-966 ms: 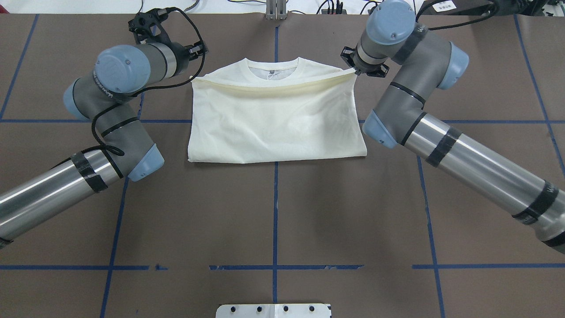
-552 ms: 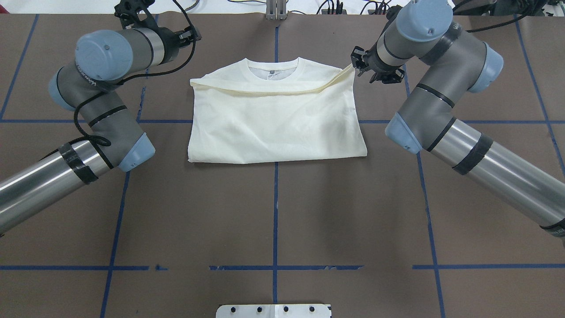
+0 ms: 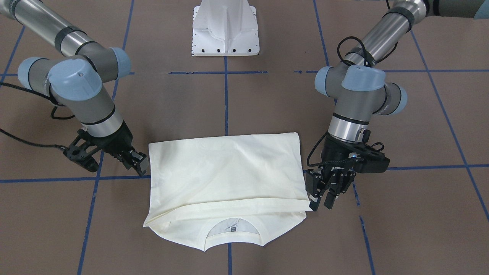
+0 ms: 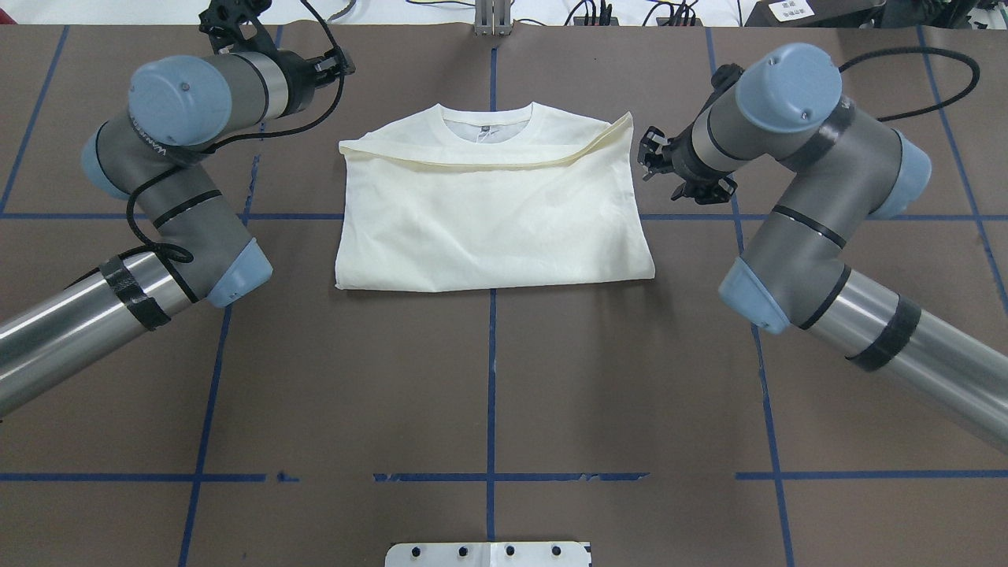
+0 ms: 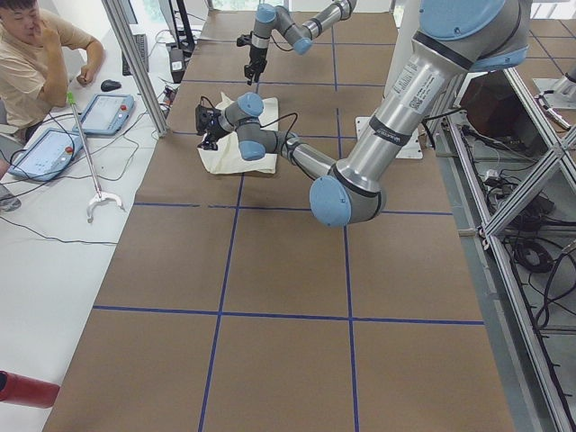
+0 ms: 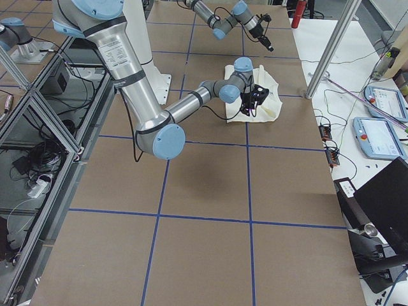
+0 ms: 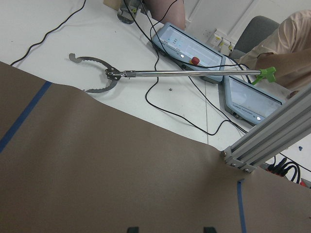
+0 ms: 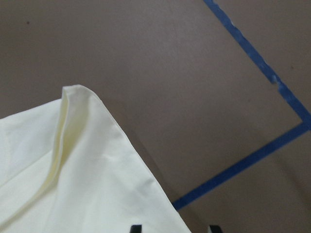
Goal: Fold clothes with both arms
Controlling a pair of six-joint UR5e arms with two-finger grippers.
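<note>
The shirt (image 4: 488,220) lies on the desk (image 4: 488,378) between the two hands, doubled over so its hem (image 4: 472,164) runs just short of the neckline (image 4: 488,118). Both hands are empty. The right hand (image 4: 650,154) has its fingers spread, with the hem's corner (image 8: 77,92) well clear of them. The left hand (image 3: 321,204) is also spread and set back from the opposite corner.

This looks like the let-go after the bottom-to-top fold. To finish it well, each hand should back straight out and away from its corner. No finger should drag the top layer, because thin cloth like this will follow a catching fingertip. The hem lies skewed, nearer the neckline at the right hand's end than at the left's, so the fold may want squaring before the next one.

Only plain cream shows, so any print is face down or folded in. The sleeves are out of sight, presumably tucked under. Each wrist camera catches only the very tips of its fingers. The left one looks out past the desk's edge and shows no cloth. How high the left hand is above the desk is hard to judge.
</note>
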